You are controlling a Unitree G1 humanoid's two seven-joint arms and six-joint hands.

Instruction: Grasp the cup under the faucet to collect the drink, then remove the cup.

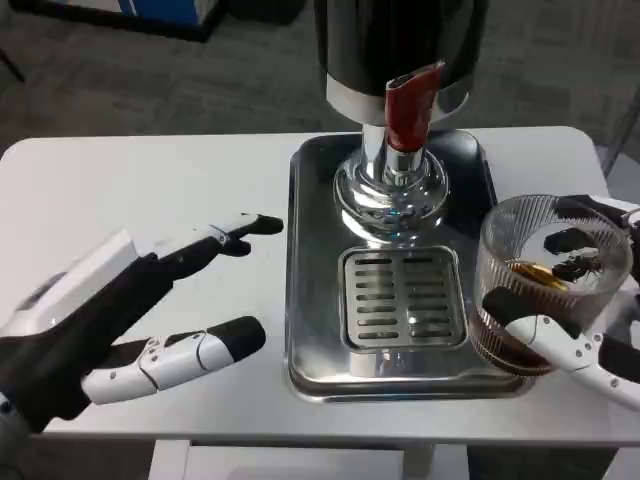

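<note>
Holding the cup (553, 283) on my right, I see the right hand (588, 330) wrapped around its ribbed clear wall, one white and black finger crossing the front low down and dark fingertips showing past the far rim. The cup is held above the right edge of the steel drip tray (310, 300), clear of the slotted grate (402, 297) and off to the right of the faucet (392, 185) with its red lever (408, 110). Brown drink shows at its bottom. My left hand (120, 320) hovers over the white table (150, 190), left of the tray, fingers spread and straight, touching nothing.
</note>
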